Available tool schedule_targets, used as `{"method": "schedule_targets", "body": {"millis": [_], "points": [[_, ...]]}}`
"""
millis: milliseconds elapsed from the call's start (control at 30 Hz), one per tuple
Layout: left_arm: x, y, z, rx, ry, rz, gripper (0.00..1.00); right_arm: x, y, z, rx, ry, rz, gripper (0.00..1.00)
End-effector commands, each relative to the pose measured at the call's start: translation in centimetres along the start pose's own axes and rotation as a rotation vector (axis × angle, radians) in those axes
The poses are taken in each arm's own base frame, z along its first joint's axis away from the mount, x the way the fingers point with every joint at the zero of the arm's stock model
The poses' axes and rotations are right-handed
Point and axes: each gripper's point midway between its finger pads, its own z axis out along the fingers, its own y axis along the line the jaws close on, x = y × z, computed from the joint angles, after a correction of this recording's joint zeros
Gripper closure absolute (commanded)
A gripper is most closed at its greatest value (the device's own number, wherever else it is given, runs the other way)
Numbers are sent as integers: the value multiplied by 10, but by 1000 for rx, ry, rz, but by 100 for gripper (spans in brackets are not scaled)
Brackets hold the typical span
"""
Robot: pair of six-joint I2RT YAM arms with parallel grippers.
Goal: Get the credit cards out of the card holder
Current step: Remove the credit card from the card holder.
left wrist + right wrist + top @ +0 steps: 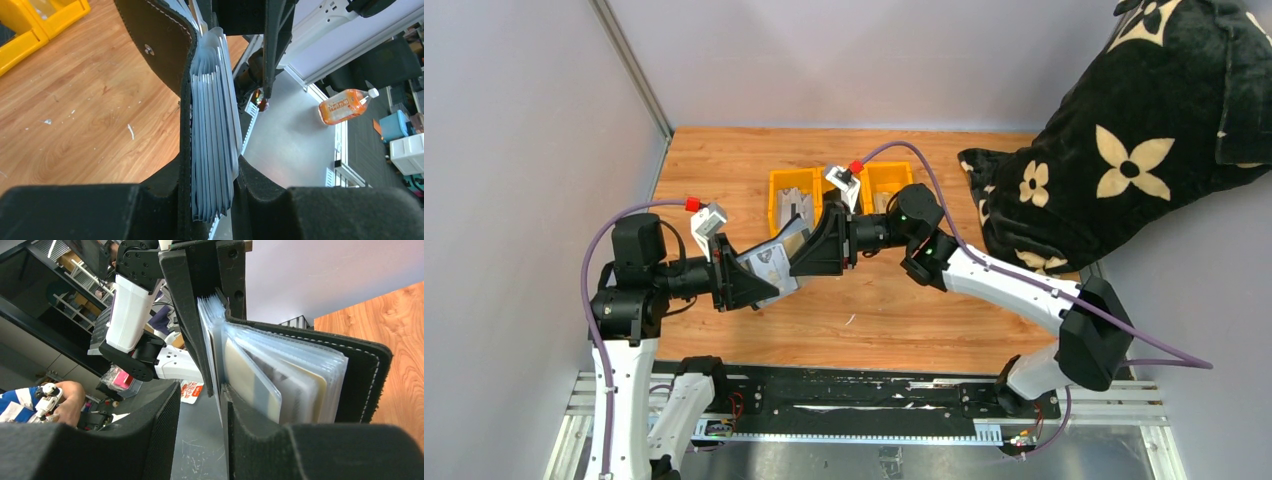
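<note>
The black card holder (774, 262) hangs in the air between the two arms, open, with its clear sleeves fanned out. My left gripper (212, 200) is shut on it, pinching the black cover and the stack of sleeves (212, 125) edge-on. In the right wrist view the credit cards (247, 382) show as tan and pale cards inside the sleeves, against the black cover (365, 375). My right gripper (202, 440) is open at the holder's free end. A few thin sleeve edges lie in the gap along its right finger (250, 440); the other sleeves sit outside that finger.
A yellow compartment tray (771, 195) stands at the back of the wooden table (904, 320), with a grey flat piece (796, 208) in one bin. A large black blanket with cream flowers (1124, 150) fills the right side. Grey walls close the left and back.
</note>
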Motion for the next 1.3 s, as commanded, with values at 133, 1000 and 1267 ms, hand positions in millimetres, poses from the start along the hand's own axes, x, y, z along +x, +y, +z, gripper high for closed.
{"method": "schedule_targets", "body": {"millis": [133, 1000, 1267], "points": [[-4, -20, -1, 96, -12, 37, 94, -7, 5, 18, -54, -5, -6, 66], [-4, -40, -4, 253, -6, 15, 73, 15, 10, 0, -89, 3, 22, 100], [-6, -39, -4, 234, -7, 25, 76, 23, 8, -12, -49, -7, 14, 100]]}}
